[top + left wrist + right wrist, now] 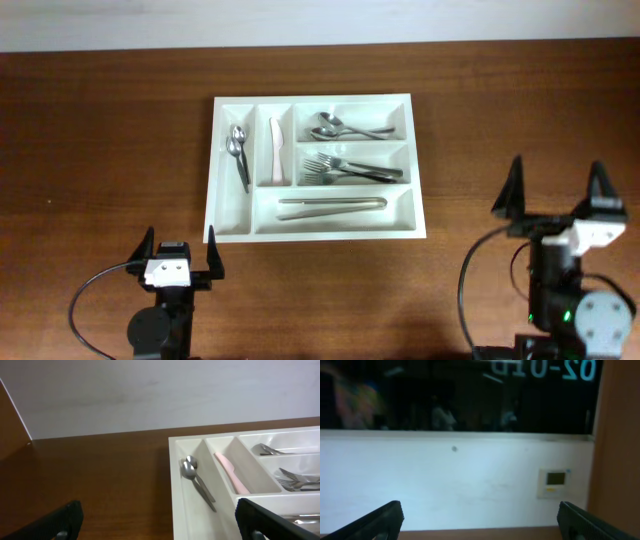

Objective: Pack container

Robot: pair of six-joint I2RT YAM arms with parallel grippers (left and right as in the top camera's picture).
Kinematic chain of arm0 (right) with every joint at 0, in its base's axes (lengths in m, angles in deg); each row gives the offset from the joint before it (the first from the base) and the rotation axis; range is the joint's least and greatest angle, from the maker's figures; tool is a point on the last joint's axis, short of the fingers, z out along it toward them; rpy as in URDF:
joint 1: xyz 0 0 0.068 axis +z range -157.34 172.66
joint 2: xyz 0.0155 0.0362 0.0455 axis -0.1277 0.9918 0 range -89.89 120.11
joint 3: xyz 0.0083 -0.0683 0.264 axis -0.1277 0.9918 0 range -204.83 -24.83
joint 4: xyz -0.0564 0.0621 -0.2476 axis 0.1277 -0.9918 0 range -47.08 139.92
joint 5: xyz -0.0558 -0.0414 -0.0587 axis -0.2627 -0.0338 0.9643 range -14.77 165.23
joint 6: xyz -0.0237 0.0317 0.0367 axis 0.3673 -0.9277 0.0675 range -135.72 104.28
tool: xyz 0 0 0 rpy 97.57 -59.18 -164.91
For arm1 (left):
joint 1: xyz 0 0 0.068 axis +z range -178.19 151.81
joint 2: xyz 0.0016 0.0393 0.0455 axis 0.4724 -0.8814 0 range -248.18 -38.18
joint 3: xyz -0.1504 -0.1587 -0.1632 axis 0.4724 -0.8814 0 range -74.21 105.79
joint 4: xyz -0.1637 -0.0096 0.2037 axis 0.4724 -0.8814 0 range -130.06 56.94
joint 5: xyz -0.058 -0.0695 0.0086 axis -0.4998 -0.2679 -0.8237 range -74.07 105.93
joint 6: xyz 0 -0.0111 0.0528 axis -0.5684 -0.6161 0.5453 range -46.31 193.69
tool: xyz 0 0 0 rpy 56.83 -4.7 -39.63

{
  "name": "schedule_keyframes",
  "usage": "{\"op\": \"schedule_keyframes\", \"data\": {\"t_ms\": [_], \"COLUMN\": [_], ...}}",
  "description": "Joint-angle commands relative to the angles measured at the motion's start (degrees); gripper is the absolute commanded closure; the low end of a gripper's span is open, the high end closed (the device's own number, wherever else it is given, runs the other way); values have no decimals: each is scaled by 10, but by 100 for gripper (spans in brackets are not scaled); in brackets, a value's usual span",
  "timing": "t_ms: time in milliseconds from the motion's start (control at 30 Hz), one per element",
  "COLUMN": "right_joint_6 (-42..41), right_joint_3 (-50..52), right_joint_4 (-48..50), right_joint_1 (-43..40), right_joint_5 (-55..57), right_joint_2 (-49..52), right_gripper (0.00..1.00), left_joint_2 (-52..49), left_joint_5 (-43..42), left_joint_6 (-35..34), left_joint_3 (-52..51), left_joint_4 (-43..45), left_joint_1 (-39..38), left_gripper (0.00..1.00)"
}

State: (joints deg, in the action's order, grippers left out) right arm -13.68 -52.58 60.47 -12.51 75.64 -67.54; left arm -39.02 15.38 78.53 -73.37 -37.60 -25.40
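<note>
The brown wooden table (100, 150) fills the overhead view. The container (228, 212), a white five-compartment tray, lies flat at the table's middle, closer to the far edge than the near one.

The right gripper (557, 168) stands near the near right corner of the table, well apart from the container. Its jaws are spread wide and hold nothing, and its wrist camera looks over them at a white wall (470, 480). The left gripper (180, 245) sits toward the near edge, left of centre, also spread wide and empty. Its right finger (213, 258) is well above the level of the container's near left corner, and the two do not touch.

Inside the container, a long pair of metal tongs (330, 205) lies in the long compartment at its near side. A cluster of forks (350, 168) fills the compartment behind that, and several spoons (345, 128) lie in the one at the far side. Of the two narrow compartments, the leftmost holds two small spoons (238, 150), bowls toward the far edge. The one beside it holds a pale pink utensil (275, 148), which may be a knife.
</note>
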Motion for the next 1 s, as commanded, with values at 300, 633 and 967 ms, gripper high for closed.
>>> {"op": "schedule_keyframes", "data": {"t_ms": [300, 633, 967], "right_joint_6": [-13, -13, -13], "right_joint_3": [40, 91, 144], "right_joint_4": [9, 9, 46], "right_joint_1": [26, 58, 60], "right_joint_5": [-2, -1, -1], "right_joint_2": [-135, -185, -217], "right_gripper": [1, 1, 1], "left_joint_2": [5, 5, 5], "left_joint_5": [6, 5, 5], "left_joint_6": [-7, -7, -7], "left_joint_3": [-4, -4, -4], "left_joint_4": [-2, -2, -2], "left_joint_1": [4, 4, 4], "left_gripper": [1, 1, 1]}}
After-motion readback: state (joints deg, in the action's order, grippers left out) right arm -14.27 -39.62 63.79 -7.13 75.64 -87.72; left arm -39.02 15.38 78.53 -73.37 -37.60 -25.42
